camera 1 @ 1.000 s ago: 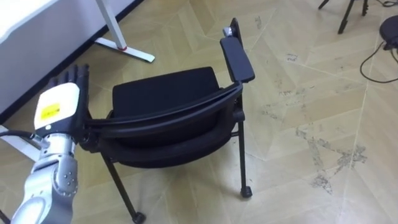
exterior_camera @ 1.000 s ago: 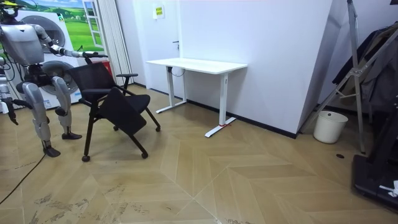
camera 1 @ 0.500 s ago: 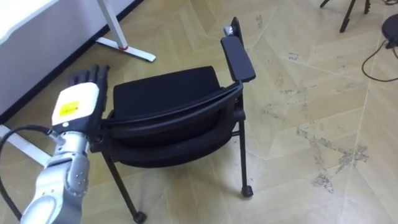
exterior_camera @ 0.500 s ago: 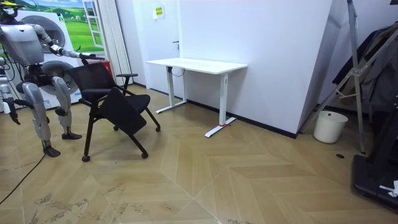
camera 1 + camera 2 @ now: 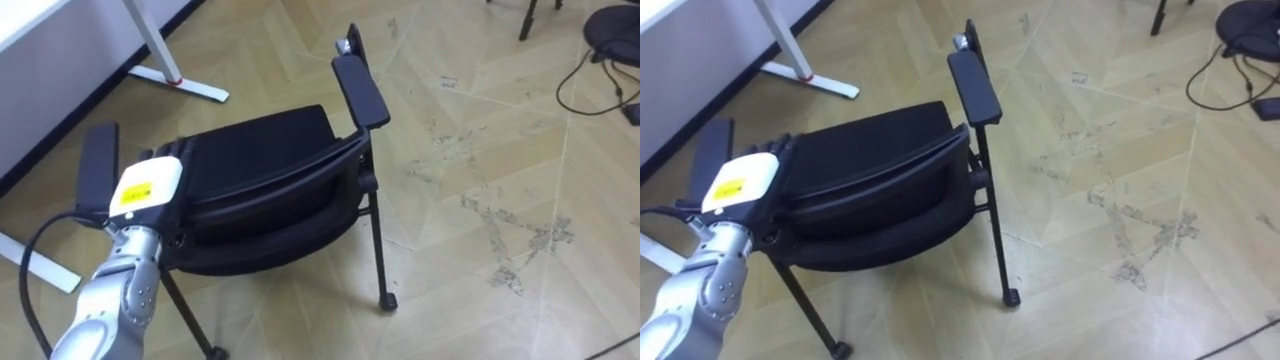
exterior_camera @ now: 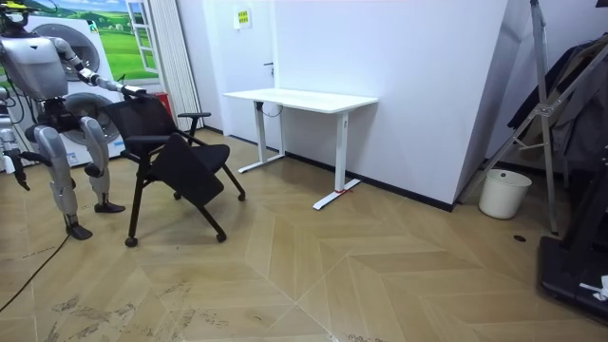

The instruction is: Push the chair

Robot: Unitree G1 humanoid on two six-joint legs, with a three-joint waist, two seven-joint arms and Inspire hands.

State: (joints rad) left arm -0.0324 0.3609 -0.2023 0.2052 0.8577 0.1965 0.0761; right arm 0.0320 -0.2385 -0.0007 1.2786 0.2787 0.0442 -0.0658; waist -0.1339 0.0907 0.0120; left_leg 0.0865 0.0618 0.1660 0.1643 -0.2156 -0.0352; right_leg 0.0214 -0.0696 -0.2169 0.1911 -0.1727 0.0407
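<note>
- At the left end of the backrest's top edge (image 5: 285, 190), the robot's left hand (image 5: 146, 188) lies against the black chair (image 5: 258, 148), its back turned up toward the head camera; whether it clasps the edge or merely presses cannot be told.
- The chair stands on the wooden floor (image 5: 480, 150), just in front of the robot, with the white desk (image 6: 299, 98) beyond it near the wall.
- In the room view, the robot stands upright behind the chair at the room view's left, one arm stretched to the backrest; its right hand (image 6: 18, 181) hangs low at its side, too small to read.
- Step in hand, as I judge it: contact is made and the push itself is under way or about to start.
- The next move likely calls for steady forward pressure along the backrest, kept low enough that the chair slides rather than tips, and steered clear of the desk's foot (image 5: 182, 84).
- Count: one chair, two armrests (left armrest (image 5: 97, 170), right armrest (image 5: 360, 88)), one desk, one white bin (image 6: 503, 193) by the far wall.
</note>
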